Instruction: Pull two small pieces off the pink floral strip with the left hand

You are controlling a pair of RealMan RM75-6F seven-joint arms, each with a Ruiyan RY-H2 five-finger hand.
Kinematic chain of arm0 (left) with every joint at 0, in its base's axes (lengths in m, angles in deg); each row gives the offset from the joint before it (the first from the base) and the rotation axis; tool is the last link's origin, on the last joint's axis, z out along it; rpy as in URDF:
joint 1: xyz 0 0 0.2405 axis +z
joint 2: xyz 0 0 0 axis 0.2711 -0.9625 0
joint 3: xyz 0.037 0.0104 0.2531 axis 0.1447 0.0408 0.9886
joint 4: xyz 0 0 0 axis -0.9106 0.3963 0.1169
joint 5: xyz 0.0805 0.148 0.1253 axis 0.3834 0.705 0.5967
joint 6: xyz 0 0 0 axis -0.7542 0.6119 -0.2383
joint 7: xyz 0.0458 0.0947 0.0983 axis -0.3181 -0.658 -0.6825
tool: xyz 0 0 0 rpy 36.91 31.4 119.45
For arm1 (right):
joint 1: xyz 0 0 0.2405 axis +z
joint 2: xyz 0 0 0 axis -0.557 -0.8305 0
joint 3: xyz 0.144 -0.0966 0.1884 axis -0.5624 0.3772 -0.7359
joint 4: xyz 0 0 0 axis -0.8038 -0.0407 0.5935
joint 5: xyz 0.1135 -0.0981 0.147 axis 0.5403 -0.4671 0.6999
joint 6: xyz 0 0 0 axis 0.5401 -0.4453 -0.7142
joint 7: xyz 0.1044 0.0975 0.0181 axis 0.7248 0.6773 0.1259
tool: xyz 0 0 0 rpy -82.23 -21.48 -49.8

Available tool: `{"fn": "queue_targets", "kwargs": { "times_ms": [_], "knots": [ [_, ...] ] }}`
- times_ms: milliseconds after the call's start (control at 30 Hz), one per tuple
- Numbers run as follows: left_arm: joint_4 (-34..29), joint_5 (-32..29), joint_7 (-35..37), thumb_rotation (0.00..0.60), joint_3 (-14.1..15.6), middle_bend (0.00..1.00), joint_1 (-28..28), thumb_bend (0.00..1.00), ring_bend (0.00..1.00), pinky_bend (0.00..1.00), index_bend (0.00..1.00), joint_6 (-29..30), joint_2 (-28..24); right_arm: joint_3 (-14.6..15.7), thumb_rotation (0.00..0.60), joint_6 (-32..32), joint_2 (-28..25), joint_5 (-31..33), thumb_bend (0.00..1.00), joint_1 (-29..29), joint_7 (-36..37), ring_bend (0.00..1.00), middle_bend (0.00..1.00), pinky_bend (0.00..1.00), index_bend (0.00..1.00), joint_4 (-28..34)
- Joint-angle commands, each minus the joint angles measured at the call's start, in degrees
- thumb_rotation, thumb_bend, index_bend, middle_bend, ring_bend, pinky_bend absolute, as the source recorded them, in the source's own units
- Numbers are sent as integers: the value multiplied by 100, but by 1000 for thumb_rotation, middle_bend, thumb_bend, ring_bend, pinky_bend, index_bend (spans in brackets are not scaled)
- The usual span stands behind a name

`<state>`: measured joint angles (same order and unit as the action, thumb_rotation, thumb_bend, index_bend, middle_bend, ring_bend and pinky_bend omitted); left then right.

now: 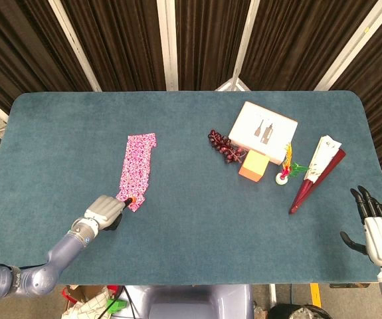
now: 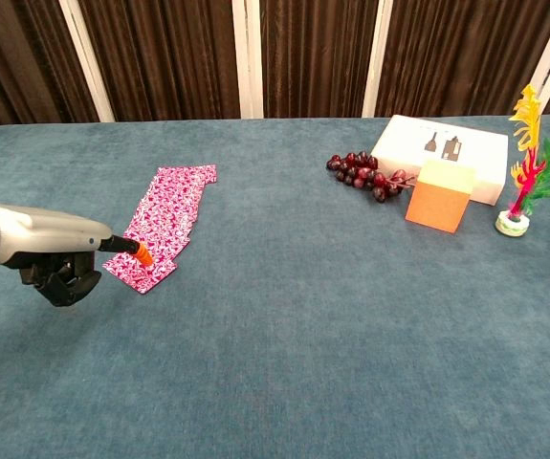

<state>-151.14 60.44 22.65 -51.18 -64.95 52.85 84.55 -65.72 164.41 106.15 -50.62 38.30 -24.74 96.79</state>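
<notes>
The strip (image 1: 137,170) is lying flat on the table (image 1: 177,239), left of center, running from 12 down toward 6 with its near end skewed slightly left. The left hand (image 1: 105,211) is sitting at the strip's 7 o'clock corner, one finger (image 2: 126,247) pointing out so its orange tip is touching or just over the near end while the rest are curling under, gripping nothing. Whether the tip is pressing the strip is hard to tell.

At 3 o'clock from the strip, well apart, grapes (image 1: 224,145) are lying against a white box (image 1: 263,128), with an orange block (image 1: 253,165) just beside both. A small feathered toy (image 1: 286,170) is standing at the block's 3 o'clock, and a folded fan (image 1: 317,175) is lying beyond it.

The right hand (image 1: 375,229) is hovering at the table's 4 o'clock edge, fingers spread, empty, partly cut off by the frame and out of the chest view.
</notes>
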Motion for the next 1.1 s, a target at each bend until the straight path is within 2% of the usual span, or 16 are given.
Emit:
{"fn": "queue_targets", "kwargs": {
  "times_ms": [33,267,900,1100],
  "knots": [
    [18,-155,-87,600,91,841,-108,996,763,727,104,132,100,-7,600,-11,1,15,247,2,12,177,74,241,0,-12],
    [-28,-405,-243,600,236,843,-258,996,765,728,91,491,192,-9,600,-10,17,-2,247,12,16,177,74,241,0,-31],
    [-7,-882,-388,600,549,844,-538,996,765,729,87,639,229,-20,600,5,24,2,247,9,53,177,74,241,0,-48],
    [-250,-1057,-554,600,717,844,-610,996,766,729,87,796,122,-21,600,41,23,-26,247,0,61,177,74,241,0,-47]
  ]
}}
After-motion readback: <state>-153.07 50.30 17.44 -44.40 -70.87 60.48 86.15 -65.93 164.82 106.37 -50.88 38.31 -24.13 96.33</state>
